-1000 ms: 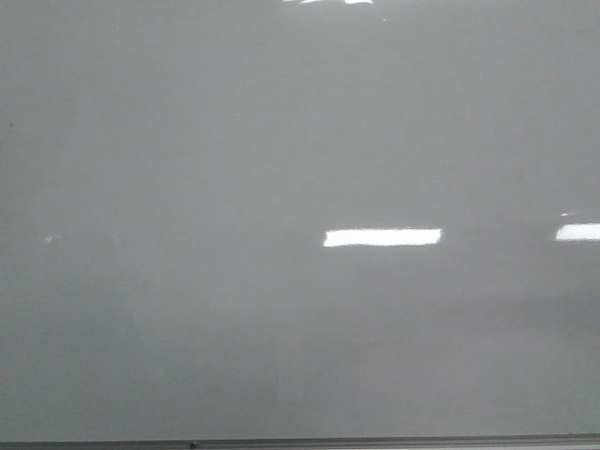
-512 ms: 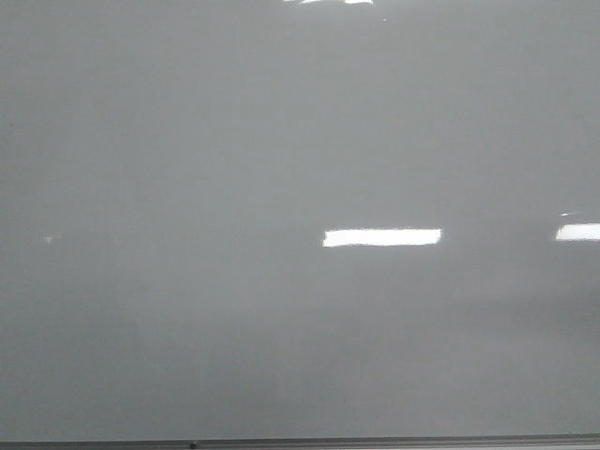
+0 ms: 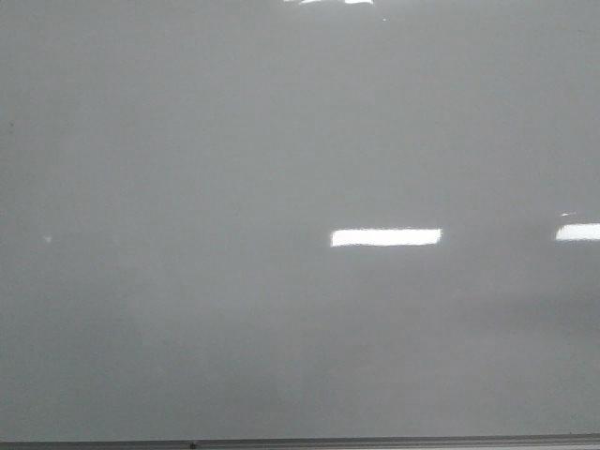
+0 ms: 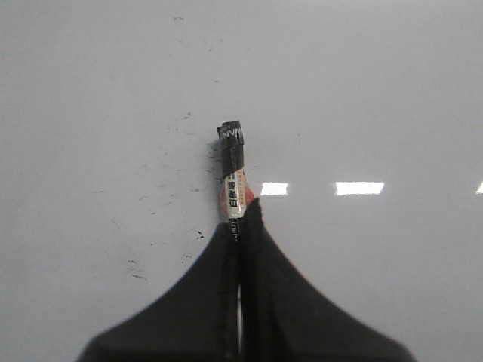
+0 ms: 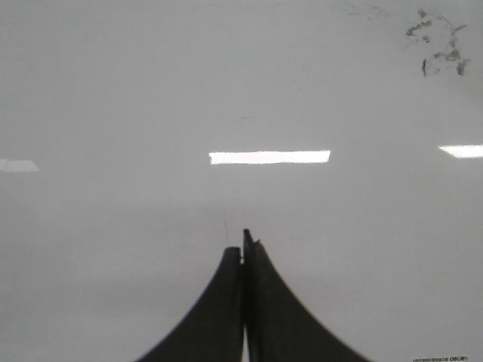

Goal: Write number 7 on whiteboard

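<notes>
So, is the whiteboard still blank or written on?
Blank in the front view: the whiteboard shows only glare, no 7. Wrist views show only faint smudges.

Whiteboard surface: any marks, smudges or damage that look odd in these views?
Mostly clean. The whiteboard shows no 7 in the front view, only glare. The right wrist view shows a dark smudge patch of leftover ink. Small specks dot the board around the marker gripped in the left hand.
</notes>
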You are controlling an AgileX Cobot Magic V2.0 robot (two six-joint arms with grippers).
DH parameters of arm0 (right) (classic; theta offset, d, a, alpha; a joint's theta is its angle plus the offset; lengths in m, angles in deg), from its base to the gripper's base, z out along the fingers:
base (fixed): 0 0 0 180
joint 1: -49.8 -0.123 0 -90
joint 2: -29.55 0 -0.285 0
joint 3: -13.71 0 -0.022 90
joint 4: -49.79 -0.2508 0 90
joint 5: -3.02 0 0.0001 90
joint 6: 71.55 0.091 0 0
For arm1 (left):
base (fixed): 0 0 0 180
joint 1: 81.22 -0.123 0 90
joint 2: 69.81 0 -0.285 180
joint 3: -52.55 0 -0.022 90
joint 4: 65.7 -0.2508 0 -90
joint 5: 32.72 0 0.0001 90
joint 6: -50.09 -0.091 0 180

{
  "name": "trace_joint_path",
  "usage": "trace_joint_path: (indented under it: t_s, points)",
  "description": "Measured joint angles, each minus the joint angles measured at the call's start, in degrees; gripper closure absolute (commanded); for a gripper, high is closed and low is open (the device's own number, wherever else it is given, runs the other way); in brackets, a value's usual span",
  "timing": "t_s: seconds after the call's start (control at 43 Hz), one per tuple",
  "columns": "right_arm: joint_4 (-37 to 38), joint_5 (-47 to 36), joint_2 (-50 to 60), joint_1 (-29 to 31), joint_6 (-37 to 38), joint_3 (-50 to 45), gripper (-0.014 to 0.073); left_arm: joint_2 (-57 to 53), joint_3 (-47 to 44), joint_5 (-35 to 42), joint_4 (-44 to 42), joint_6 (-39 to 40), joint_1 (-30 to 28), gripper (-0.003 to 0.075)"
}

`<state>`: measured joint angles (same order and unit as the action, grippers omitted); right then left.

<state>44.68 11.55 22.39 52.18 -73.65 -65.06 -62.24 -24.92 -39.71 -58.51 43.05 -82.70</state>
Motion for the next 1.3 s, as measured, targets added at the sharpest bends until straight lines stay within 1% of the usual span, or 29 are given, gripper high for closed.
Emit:
trace_joint_path:
  t_s: [0.209, 0.419, 0.488, 0.558, 0.628, 0.721, 0.814, 0.953, 1.14, 1.233, 1.279, 1.302]
  points:
    - [0.00, -0.35, 0.00, 0.00, 0.00, 0.00, 0.0653, 0.00, 0.00, 2.18, 0.00, 0.00, 0.00, 0.0741]
    - [0.00, -2.83, 0.00, 0.00, 0.00, 0.66, 0.0653, 0.00, 0.90, 11.45, 2.12, 0.00, 0.00, 0.0741]
    - [0.00, -2.48, 0.00, 0.00, 0.00, 2.71, 0.0653, 0.00, 3.10, 11.67, 2.51, 0.00, 0.00, 0.0741]
    - [-0.14, -1.71, 0.00, 0.00, 0.00, 5.28, 0.0653, 0.00, 6.43, 10.38, 2.52, 0.00, 0.00, 0.0741]
    - [-0.92, 0.08, 0.00, 0.00, 0.00, 7.67, 0.0653, 0.37, 10.24, 7.35, 2.52, 0.00, 0.00, 0.0741]
    - [-3.02, 3.99, -0.83, 0.00, 0.00, 11.73, 0.0653, 3.33, 15.06, 1.63, 2.52, -0.23, 0.00, 0.0741]
    - [-4.22, 7.62, -3.79, 0.00, 0.00, 15.49, 0.0653, 7.98, 17.93, -2.77, 2.52, -1.05, 0.00, 0.0741]
    - [-4.64, 11.48, -8.69, 0.00, 0.00, 19.26, 0.0653, 14.44, 19.25, -5.18, 2.52, -1.70, 0.00, 0.0741]
    - [-4.64, 12.41, -11.58, 0.00, 0.00, 20.31, 0.0646, 19.22, 19.36, -5.96, 2.07, -1.79, 0.00, 0.0741]
    - [-4.64, 12.79, -11.71, 0.00, 0.00, 20.31, 0.0580, 19.68, 19.36, -5.96, 2.07, -1.79, 0.00, 0.0740]
    - [-4.64, 12.93, -11.71, 0.00, 0.00, 20.31, 0.0522, 19.68, 19.36, -5.96, 2.07, -1.79, 0.00, 0.0729]
    - [-4.64, 12.96, -11.71, 0.00, 0.00, 20.31, 0.0476, 19.71, 19.36, -5.96, 2.07, -1.79, 0.00, 0.0719]
